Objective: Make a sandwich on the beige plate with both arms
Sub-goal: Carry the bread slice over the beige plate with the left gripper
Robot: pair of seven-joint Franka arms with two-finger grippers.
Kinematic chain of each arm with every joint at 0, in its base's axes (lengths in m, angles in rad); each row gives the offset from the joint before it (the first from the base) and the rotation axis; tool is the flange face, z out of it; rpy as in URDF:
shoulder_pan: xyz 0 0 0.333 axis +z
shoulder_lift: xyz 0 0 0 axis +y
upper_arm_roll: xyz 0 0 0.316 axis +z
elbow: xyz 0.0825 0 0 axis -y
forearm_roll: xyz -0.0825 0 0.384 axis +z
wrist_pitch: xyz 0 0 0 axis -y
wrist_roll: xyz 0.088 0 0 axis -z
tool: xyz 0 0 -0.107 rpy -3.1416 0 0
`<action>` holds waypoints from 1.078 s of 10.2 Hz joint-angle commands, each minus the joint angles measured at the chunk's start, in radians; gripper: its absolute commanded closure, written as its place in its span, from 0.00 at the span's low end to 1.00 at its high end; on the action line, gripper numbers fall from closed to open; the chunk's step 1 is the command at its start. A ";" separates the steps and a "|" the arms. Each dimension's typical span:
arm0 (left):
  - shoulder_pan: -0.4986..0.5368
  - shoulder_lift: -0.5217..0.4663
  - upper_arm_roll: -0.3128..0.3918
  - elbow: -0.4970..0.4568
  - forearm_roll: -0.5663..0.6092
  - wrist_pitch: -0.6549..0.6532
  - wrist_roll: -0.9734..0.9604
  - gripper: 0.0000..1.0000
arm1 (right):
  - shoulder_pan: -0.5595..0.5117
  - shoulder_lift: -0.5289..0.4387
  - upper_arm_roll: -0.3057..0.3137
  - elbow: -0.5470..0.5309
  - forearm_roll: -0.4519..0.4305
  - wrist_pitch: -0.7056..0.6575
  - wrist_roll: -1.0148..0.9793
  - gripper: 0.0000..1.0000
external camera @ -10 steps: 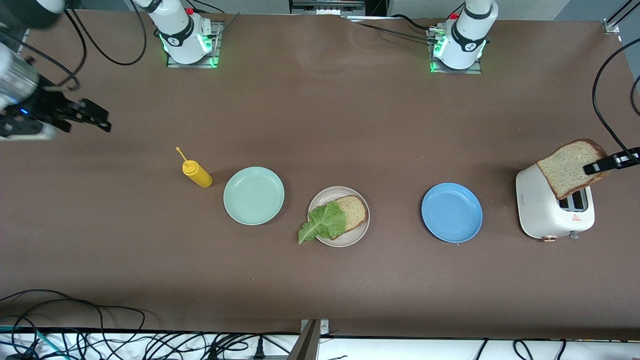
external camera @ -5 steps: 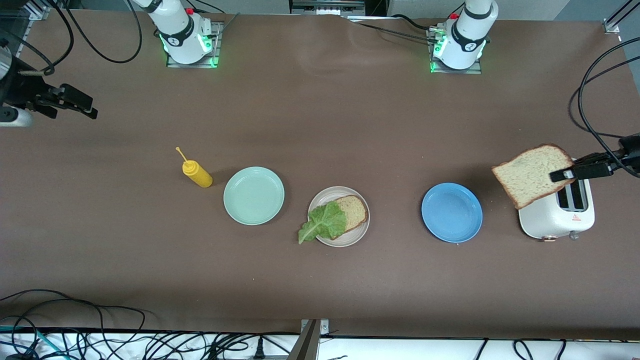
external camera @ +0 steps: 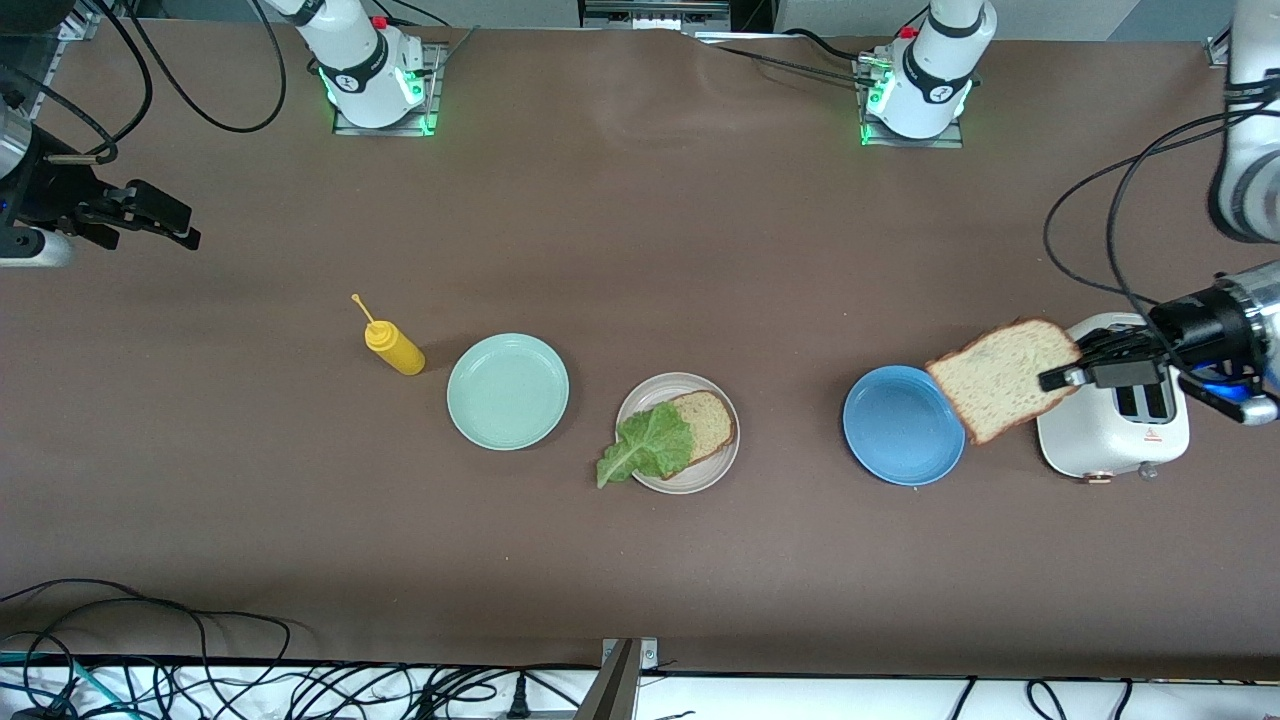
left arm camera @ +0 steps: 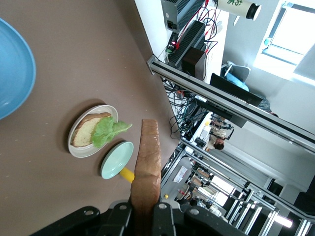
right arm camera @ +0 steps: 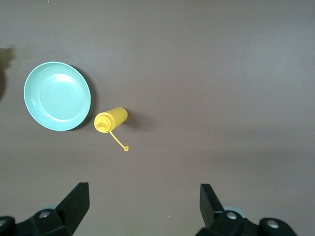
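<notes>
The beige plate [external camera: 722, 458] sits mid-table and bears one bread slice [external camera: 708, 422] with a green lettuce leaf [external camera: 645, 448] draped over it and hanging past the rim. In the left wrist view the same plate [left arm camera: 78, 150], slice [left arm camera: 84, 135] and leaf [left arm camera: 106, 132] show. My left gripper [external camera: 1062, 379] is shut on a second bread slice [external camera: 1000, 390], held edge-on [left arm camera: 147, 167] in the air between the blue plate [external camera: 895, 425] and the toaster [external camera: 1105, 440]. My right gripper [external camera: 178, 226] hangs open and holds nothing, above bare table at the right arm's end [right arm camera: 142, 196].
A mint-green plate [external camera: 507, 391] and a yellow squeeze bottle [external camera: 394, 347] stand beside the beige plate toward the right arm's end; both show in the right wrist view, the plate [right arm camera: 57, 96] and the bottle [right arm camera: 110, 120]. Cables lie along the table edge nearest the front camera.
The left gripper has carried the bread slice away from over the toaster toward the blue plate. The right gripper drew back toward the right arm's end of the table, then settled.
</notes>
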 commanded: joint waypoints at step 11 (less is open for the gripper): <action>-0.439 0.026 -0.049 -0.286 -0.982 0.489 0.649 1.00 | 0.001 0.017 -0.016 0.039 0.015 -0.019 0.009 0.00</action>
